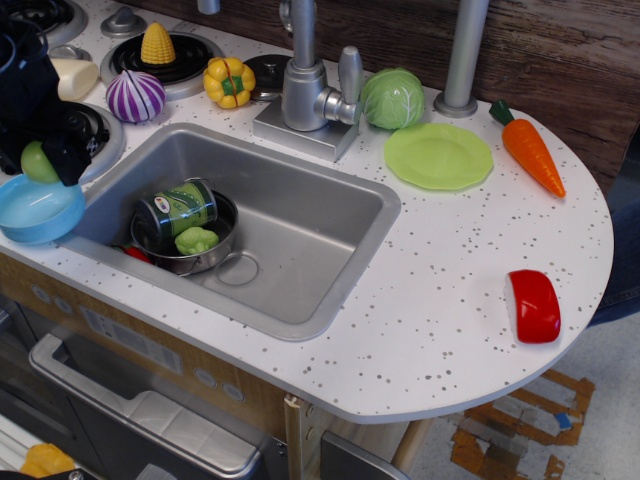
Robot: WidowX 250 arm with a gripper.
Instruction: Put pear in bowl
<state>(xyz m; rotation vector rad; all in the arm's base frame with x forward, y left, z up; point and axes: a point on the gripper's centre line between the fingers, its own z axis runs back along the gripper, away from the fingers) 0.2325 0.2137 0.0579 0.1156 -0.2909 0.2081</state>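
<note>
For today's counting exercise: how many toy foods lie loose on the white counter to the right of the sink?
3: the cabbage beside the tap, the carrot near the back right edge, and the red piece near the front right edge. None seems hidden there.

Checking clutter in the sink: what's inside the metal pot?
The metal pot holds a green-labelled can lying on its side and a small lumpy green vegetable. Something red shows at the pot's left edge; the pot hides most of it.
</note>
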